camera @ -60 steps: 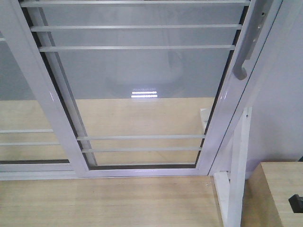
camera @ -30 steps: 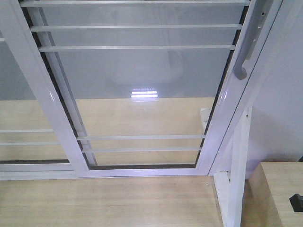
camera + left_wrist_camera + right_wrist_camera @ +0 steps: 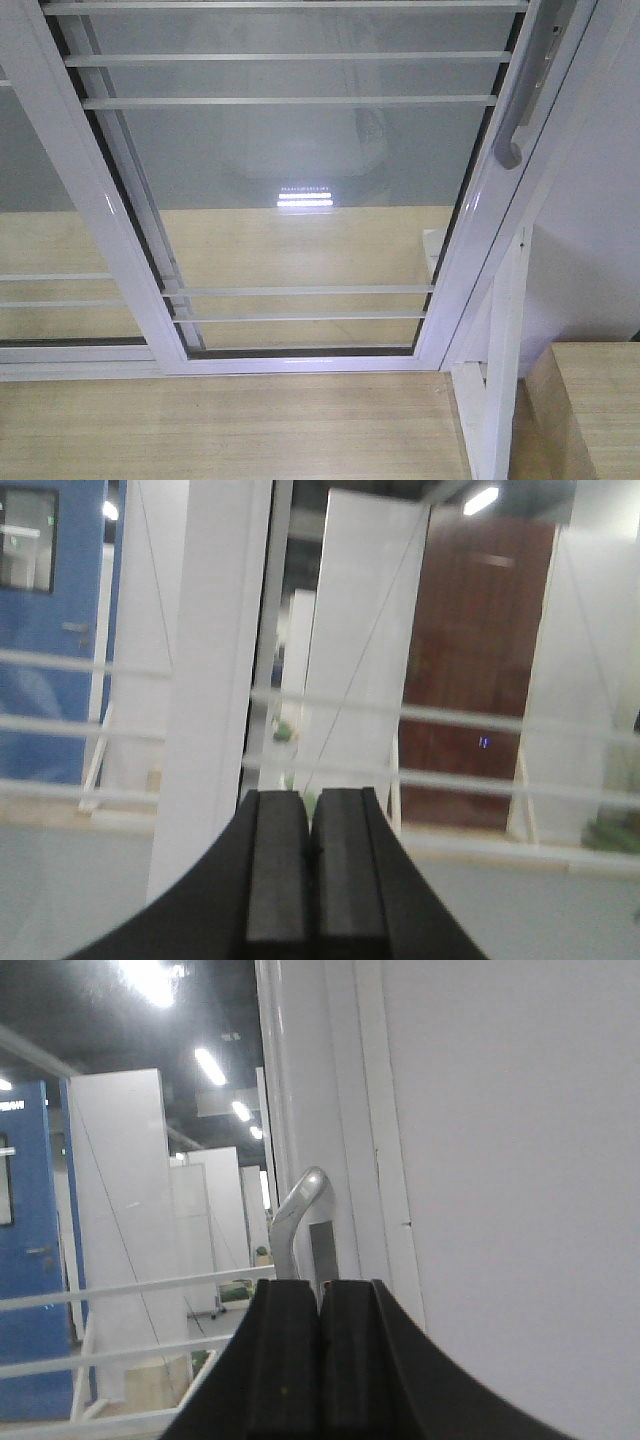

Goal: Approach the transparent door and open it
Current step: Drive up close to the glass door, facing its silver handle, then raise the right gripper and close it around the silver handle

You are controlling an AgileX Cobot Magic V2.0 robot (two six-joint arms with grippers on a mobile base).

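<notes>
The transparent door [image 3: 300, 160] fills the front view, a clear glass panel in a white frame with thin white bars. Its curved grey handle [image 3: 512, 140] runs along the right rail. No gripper shows in the front view. In the right wrist view my right gripper [image 3: 320, 1285] is shut with nothing in it, pointing up at the handle [image 3: 296, 1210] just beyond its tips, apart from it. In the left wrist view my left gripper [image 3: 310, 800] is shut and empty, facing the door's white bars [image 3: 470, 720] and the glass.
A white slanted support post [image 3: 500, 380] stands right of the door frame. A pale wooden surface [image 3: 600, 400] sits at the lower right. A white wall [image 3: 600, 200] lies to the right. A second glass panel [image 3: 40, 200] overlaps on the left. Wooden floor [image 3: 220, 430] runs below.
A black part at the lower right edge of the front view has slid out of the picture to the right. The door stands as before.
</notes>
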